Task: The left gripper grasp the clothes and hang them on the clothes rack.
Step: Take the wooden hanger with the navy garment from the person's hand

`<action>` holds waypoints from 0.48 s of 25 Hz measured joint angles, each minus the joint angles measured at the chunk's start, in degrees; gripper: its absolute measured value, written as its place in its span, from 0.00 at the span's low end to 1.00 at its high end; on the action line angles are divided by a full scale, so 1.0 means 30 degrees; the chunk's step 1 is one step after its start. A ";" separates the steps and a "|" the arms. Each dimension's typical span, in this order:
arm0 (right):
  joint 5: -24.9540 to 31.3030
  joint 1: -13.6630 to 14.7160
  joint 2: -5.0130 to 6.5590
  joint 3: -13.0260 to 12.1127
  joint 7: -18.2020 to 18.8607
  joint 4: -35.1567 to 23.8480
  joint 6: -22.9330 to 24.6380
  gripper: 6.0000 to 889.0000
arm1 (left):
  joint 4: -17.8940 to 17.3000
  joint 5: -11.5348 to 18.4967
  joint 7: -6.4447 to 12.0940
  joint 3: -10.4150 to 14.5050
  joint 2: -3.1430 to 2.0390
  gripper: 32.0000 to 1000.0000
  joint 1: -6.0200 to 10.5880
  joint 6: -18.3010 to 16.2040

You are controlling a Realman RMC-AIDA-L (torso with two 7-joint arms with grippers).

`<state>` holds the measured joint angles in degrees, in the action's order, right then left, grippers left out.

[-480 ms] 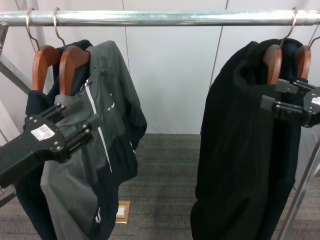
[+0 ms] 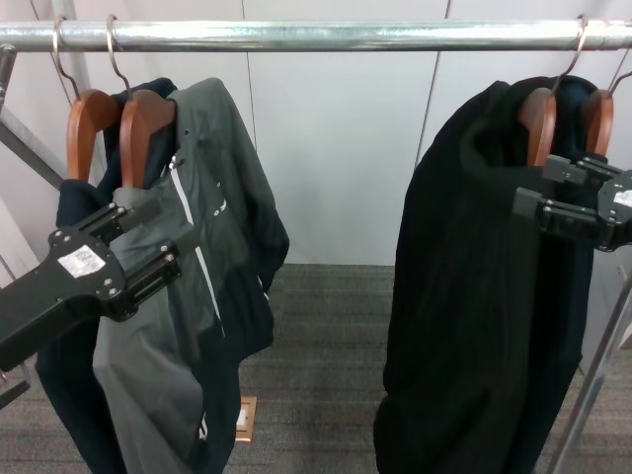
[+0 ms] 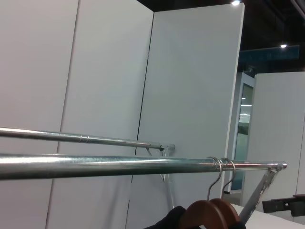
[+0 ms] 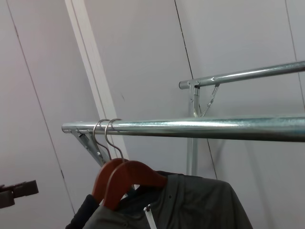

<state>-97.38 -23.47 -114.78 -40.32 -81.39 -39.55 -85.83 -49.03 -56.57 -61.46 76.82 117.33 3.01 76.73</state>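
Left gripper [image 2: 148,242]: below the clothes rack's left end, fingers pointing level to the right in front of the two hung garments; its fingers are part open in front of the fabric, clamping nothing.
Right gripper [image 2: 533,197]: below the rack's right end, tips against the black fleece coat [image 2: 474,296]; it is open.
Clothes [image 2: 69,355]: navy fabric on the leftmost wooden hanger [image 2: 84,123], hook over the rack, hanging behind the grey-and-black jacket.
Grey-and-black jacket [image 2: 197,247]: on the second hanger, just beside the navy garment, overlapping it.
Black fleece coat: hung under the rack's right end, well apart from the left pair.
Clothes rack [image 2: 326,36]: horizontal metal pole across the top, slanted brace at its left end.
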 joint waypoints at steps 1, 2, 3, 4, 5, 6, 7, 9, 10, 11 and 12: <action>0.0000 -0.0001 0.0001 -0.0016 0.0000 -0.0001 0.0007 0.92 | 0.0000 0.0000 0.0001 0.0000 0.0000 0.63 -0.0003 -0.0001; 0.0000 -0.0001 0.0000 -0.0029 0.0001 0.0000 0.0016 0.92 | 0.0000 -0.0001 0.0002 -0.0001 -0.0001 0.63 -0.0003 0.0000; 0.0001 -0.0001 -0.0005 -0.0029 0.0000 -0.0001 0.0022 0.92 | 0.0000 -0.0001 0.0005 0.0000 -0.0002 0.63 -0.0005 -0.0004; 0.0000 -0.0001 -0.0014 -0.0019 0.0000 0.0000 0.0029 0.92 | 0.0003 -0.0001 0.0007 0.0000 -0.0005 0.63 -0.0006 -0.0023; 0.0000 -0.0001 -0.0023 -0.0005 0.0001 -0.0001 0.0032 0.92 | 0.0011 -0.0002 0.0008 0.0000 -0.0006 0.63 -0.0008 -0.0053; 0.0001 -0.0001 -0.0025 0.0009 0.0001 0.0000 0.0035 0.92 | 0.0018 -0.0005 0.0008 -0.0001 -0.0005 0.63 -0.0006 -0.0089; 0.0000 -0.0001 -0.0028 0.0013 0.0001 0.0000 0.0037 0.92 | 0.0021 -0.0024 0.0008 0.0000 -0.0006 0.63 0.0001 -0.0100; 0.0000 -0.0001 -0.0029 0.0018 0.0000 -0.0001 0.0042 0.92 | 0.0024 -0.0103 0.0008 0.0000 -0.0005 0.63 0.0034 -0.0107; 0.0000 0.0006 -0.0029 0.0020 0.0000 -0.0001 0.0045 0.92 | 0.0024 -0.0103 0.0008 0.0000 -0.0005 0.63 0.0034 -0.0107; 0.0001 0.0018 -0.0028 0.0022 0.0001 -0.0001 0.0047 0.92 | -0.0017 -0.0415 -0.0082 0.0027 -0.0017 0.63 0.0061 -0.0157; 0.0000 0.0031 -0.0029 0.0024 0.0000 0.0000 0.0048 0.92 | -0.0088 -0.0599 -0.0164 0.0025 -0.0025 0.63 0.0064 -0.0180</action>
<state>-97.39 -23.37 -114.87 -40.25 -81.39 -39.55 -85.69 -49.30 -58.37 -61.95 76.89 117.26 3.20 76.19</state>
